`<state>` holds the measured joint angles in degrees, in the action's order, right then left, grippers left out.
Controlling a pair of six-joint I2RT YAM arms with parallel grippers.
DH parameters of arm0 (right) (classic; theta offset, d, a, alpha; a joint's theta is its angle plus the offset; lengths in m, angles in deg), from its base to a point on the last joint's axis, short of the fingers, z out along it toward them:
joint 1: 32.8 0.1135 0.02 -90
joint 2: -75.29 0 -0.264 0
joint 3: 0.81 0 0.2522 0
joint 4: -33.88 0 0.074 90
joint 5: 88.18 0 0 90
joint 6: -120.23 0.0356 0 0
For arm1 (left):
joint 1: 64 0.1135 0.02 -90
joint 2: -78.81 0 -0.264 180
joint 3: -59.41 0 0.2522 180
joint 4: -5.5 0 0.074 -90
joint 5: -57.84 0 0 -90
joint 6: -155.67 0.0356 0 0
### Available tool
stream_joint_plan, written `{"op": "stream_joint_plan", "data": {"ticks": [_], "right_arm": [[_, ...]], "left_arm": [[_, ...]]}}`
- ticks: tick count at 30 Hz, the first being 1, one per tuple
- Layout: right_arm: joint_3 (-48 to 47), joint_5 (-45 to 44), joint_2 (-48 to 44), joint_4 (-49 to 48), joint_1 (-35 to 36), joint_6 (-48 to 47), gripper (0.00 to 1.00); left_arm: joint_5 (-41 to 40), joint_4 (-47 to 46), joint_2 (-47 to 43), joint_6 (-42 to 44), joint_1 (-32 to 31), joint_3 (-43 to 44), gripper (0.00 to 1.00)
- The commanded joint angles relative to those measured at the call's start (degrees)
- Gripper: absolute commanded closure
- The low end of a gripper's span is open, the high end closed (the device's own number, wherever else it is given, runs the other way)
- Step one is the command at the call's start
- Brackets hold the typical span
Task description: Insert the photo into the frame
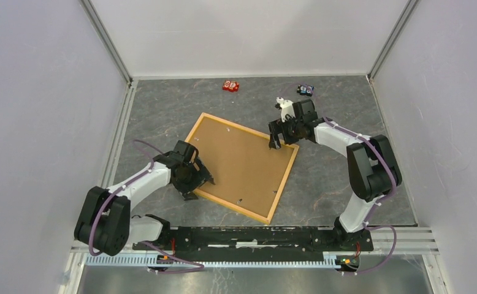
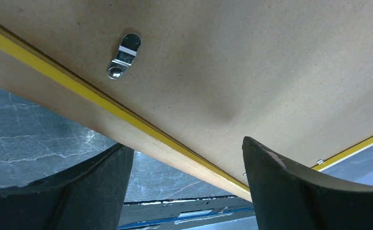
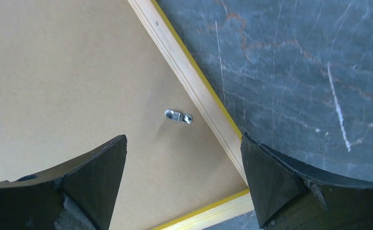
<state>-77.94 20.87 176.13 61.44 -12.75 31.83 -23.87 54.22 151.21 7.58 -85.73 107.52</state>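
Frame [image 1: 283, 184]: yellow-orange, centre of worktop [image 1: 162, 110], brown backing board [image 1: 242, 160] inside. Left claw [image 1: 197, 185] spread, straddling lower-left rail. Right claw [image 1: 279, 142] spread over upper-right corner.

1. a robot lab: a closed test cell, not a home or a shop.
2. plain white walls [image 1: 40, 92] box in three sides, joined by bare aluminium posts [image 1: 109, 44].
3. the table [image 1: 346, 110] has a grey stone-look top set between metal edge strips.
4. two white-and-black arms, left [image 1: 139, 182] and right [image 1: 346, 138], are bolted to a black rail [image 1: 254, 234] at the near edge.
5. purple cables [image 1: 97, 215] loop along both arms, and a slotted duct [image 1: 236, 260] runs below the rail.
6. the props are few: a frame [image 1: 283, 184] lying back up, plus a small red item [image 1: 230, 85] and a dark one [image 1: 305, 90] by the far wall.
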Motion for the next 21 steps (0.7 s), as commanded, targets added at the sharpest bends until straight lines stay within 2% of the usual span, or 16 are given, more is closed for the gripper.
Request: {"op": "stream_joint_plan", "data": {"ticks": [1, 7, 11, 16, 21], "right_arm": [[3.8, 0.6, -0.7, -2.7, -0.3, -0.7, 0.07], [14.7, 3.7, -6.6, -6.0, -0.2, 2.3, 0.13], [24.6, 5.2, -16.5, -8.3, 0.4, 6.7, 0.16], [33.6, 3.6, -28.9, -9.5, 3.2, 10.8, 0.16], [29.8, -11.0, -31.0, 0.0, 3.3, 3.1, 0.14]], "left_arm": [[-1.8, -6.1, 2.1, -1.3, -0.2, 1.9, 0.14], [-5.8, -4.5, 8.0, 4.7, -0.3, 8.7, 0.24], [-9.3, -2.1, 12.9, 9.7, -0.2, 14.8, 0.32], [-13.0, 1.0, 18.6, 15.0, 0.2, 22.3, 0.35], [-15.0, 2.8, 21.0, 18.6, 1.2, 24.8, 0.36]]}}
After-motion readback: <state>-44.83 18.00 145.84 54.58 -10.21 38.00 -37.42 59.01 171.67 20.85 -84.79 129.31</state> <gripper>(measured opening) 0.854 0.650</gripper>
